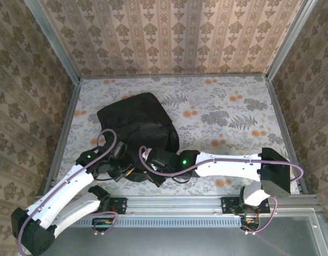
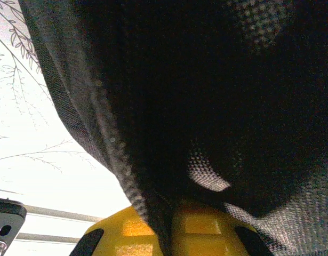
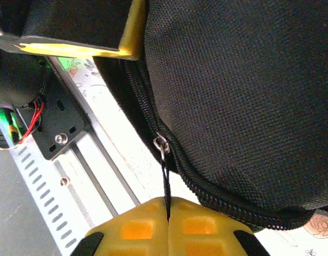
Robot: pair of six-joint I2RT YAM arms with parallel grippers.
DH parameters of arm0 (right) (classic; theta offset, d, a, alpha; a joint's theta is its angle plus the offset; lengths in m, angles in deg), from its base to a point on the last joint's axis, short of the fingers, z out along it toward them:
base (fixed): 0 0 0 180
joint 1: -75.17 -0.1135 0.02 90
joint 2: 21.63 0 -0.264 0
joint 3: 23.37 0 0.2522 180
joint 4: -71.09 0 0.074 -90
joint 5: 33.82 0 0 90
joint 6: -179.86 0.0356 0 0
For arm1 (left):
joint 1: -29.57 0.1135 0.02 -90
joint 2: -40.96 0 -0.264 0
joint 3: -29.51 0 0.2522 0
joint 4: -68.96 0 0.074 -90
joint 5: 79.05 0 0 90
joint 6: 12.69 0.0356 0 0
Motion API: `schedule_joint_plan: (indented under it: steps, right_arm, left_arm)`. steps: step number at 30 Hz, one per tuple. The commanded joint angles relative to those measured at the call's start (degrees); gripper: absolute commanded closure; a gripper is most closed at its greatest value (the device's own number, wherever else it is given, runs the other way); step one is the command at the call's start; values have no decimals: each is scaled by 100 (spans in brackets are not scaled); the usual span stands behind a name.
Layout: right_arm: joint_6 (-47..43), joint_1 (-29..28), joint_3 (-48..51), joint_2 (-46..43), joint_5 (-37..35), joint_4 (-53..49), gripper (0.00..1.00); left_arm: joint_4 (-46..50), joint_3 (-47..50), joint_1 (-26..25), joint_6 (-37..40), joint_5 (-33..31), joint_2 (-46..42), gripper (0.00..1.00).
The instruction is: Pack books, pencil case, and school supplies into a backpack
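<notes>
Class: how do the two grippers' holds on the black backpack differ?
Left gripper pinches a fold of backpack fabric; right gripper pinches the thin zip pull cord. Left gripper's fabric drapes over its camera; right gripper's cord runs straight to the slider. Both are shut, with yellow fingers.

A: How's the overhead view?
B: Evenly lit with soft, diffuse light and hardly any shadows. The backpack [image 1: 137, 120] reads as a near-featureless black mass.
A: And the wrist views?
B: Left wrist: the surface [image 2: 25, 138] is blown out white, and the fabric is dark and blurred up close. Right wrist: weave and zip pull [image 3: 162, 145] are sharp, while the right claw [image 3: 168, 213] is soft at the bottom edge.
</notes>
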Motion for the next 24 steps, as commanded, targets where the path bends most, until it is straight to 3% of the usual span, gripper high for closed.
schedule_joint_plan:
  steps: [1, 24]
  right_arm:
    - [132, -54, 111, -365, -380, -438, 100]
    - [56, 371, 75, -594, -863, -1167, 100]
  left_arm:
    - [271, -127, 117, 266, -433, -11, 100]
    - [951, -293, 311, 827, -695, -124, 100]
